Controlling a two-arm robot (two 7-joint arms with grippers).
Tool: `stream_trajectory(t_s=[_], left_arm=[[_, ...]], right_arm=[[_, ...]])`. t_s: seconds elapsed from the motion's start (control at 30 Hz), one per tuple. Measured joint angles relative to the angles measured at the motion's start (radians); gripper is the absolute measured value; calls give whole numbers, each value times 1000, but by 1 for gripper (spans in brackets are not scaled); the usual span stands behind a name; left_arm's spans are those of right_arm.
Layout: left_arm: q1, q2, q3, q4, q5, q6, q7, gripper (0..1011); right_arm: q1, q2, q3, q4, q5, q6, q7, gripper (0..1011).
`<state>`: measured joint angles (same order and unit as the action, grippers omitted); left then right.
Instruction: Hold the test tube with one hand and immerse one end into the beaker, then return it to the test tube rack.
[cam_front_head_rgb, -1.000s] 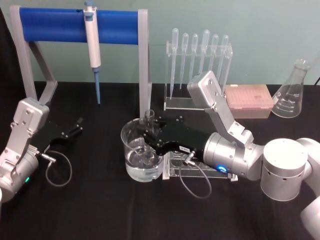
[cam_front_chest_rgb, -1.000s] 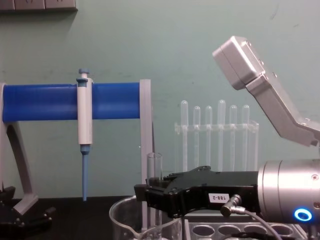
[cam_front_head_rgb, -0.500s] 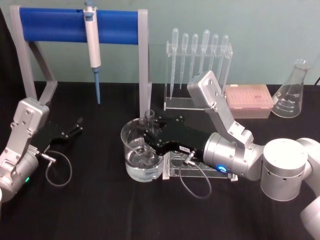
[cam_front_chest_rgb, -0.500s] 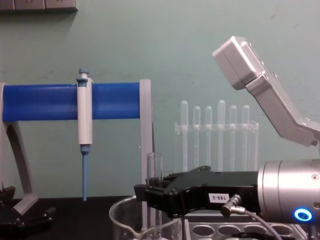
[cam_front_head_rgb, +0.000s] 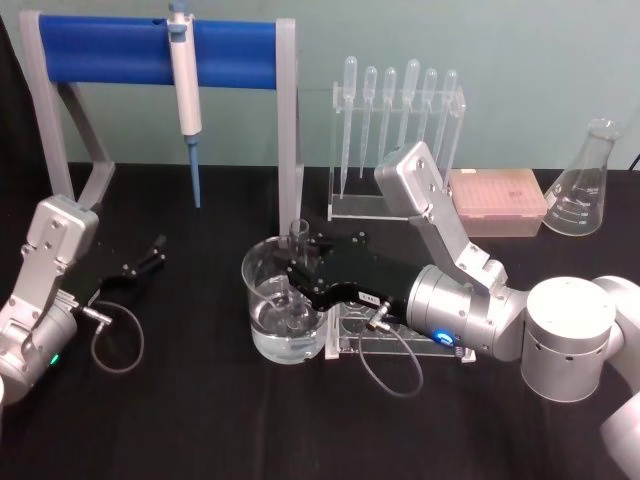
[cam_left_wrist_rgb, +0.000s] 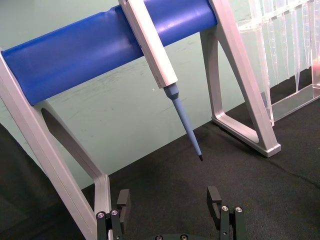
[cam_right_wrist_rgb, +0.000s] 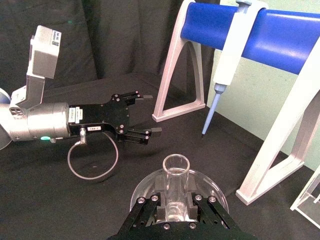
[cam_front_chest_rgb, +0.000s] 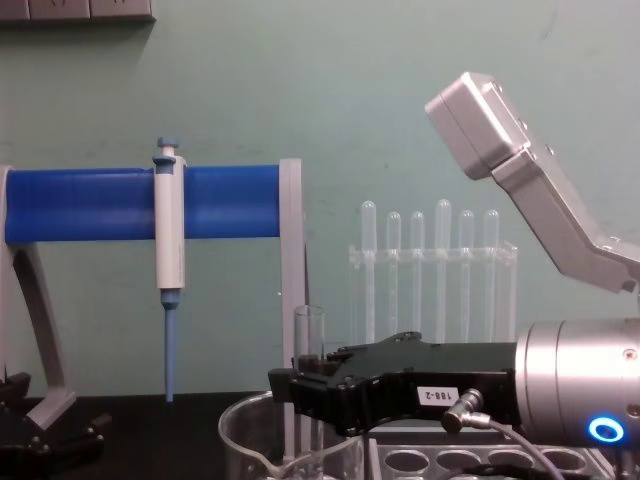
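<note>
The right gripper (cam_front_head_rgb: 297, 272) was clamped on the test tube (cam_right_wrist_rgb: 176, 186), which stood upright in the beaker (cam_front_head_rgb: 258, 300) near the middle of the bench (cam_front_head_rgb: 220, 430), just beside the clear rack (cam_front_head_rgb: 400, 347). The right wrist view showed its fingers pressed to both sides of the glass; the chest view showed the tube's rim above them. The left gripper (cam_left_wrist_rgb: 170, 200) lay near the bench's left edge, fingers spread.

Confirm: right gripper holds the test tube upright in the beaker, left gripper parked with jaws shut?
Wrong on one point: the left gripper is parked with jaws open, as the right wrist view shows. The right gripper does hold the test tube upright in the beaker.
</note>
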<state>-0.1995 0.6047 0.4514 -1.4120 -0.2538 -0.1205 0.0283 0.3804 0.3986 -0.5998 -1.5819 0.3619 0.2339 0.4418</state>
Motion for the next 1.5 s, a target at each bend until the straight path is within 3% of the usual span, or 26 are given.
stream_trajectory(t_s=[1.5], left_arm=[[0, 0, 0, 0, 0, 0, 0, 1000]], right_arm=[[0, 0, 0, 0, 0, 0, 0, 225]])
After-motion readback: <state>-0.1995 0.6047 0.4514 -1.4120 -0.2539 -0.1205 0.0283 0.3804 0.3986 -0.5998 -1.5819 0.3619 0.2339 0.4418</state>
